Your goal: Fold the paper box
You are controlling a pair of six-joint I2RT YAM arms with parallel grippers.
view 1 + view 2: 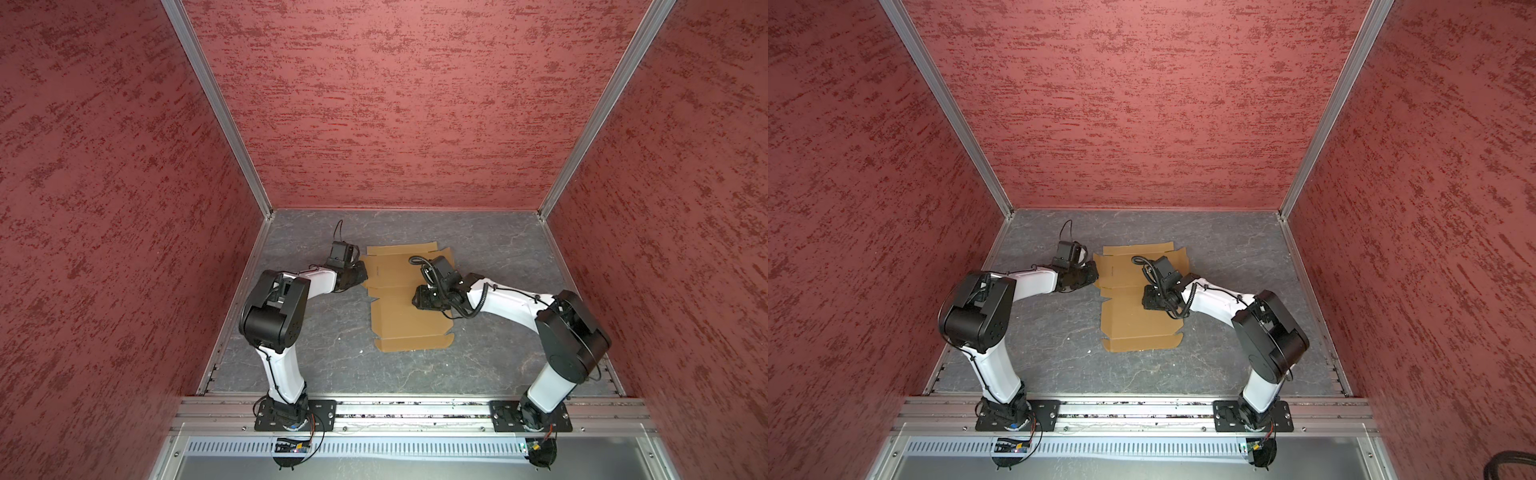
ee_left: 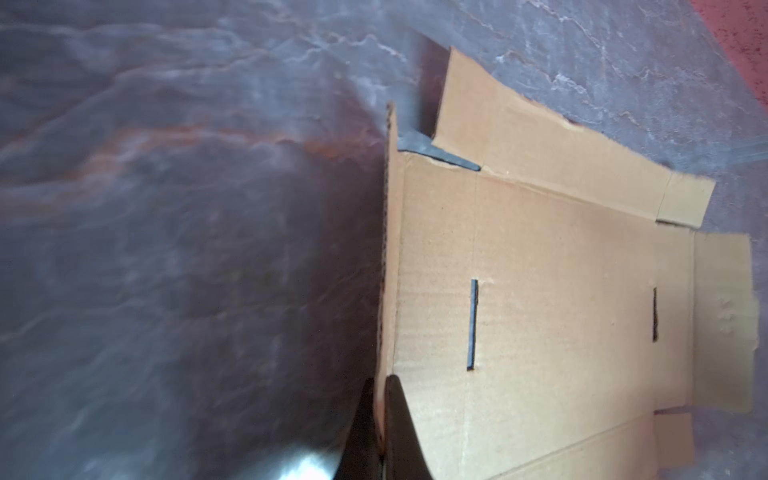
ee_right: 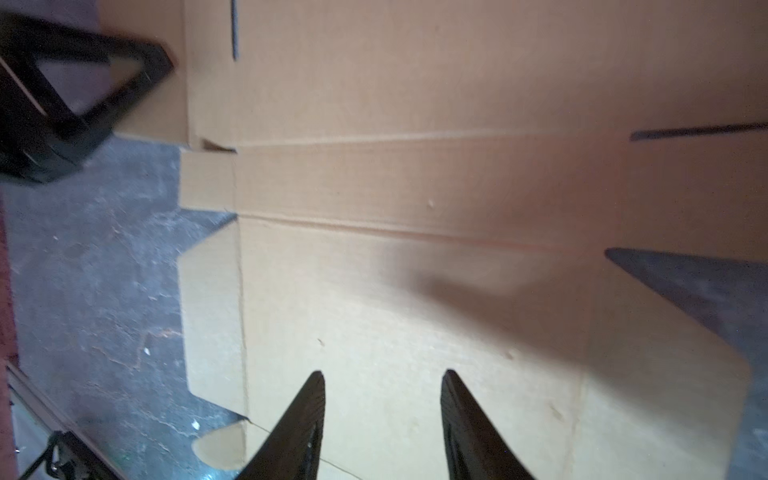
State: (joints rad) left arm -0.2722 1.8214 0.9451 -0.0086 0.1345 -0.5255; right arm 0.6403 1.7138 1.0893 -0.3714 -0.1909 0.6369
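- Paper box (image 1: pixel 401 320) is lying as an unfolded tan cardboard sheet around the middle of the grey worktop (image 1: pixel 316 340). It is running lengthwise from the far edge toward the near edge and staying well clear of every edge. Both top views are showing the paper box (image 1: pixel 1133 322) this way.
- Left end effector (image 1: pixel 362 277) is reaching in from the worktop's left side and clenching the left side flap of the sheet's far half.
- In the left wrist view its dark fingers (image 2: pixel 399 415) are pinching the corrugated edge of the paper box (image 2: pixel 540 291). That flap is standing raised from the panel and showing nearly edge-on.
- Two narrow slots (image 2: pixel 472 324) are showing in the panel beside the raised flap.
- Right end effector (image 1: pixel 417 300) is hanging over the middle of the sheet.
- In the right wrist view the right end effector (image 3: pixel 383 374) is showing its jaws apart, with bare cardboard between them, grasping nothing.
- Whether its fingertips are touching the cardboard I cannot tell.
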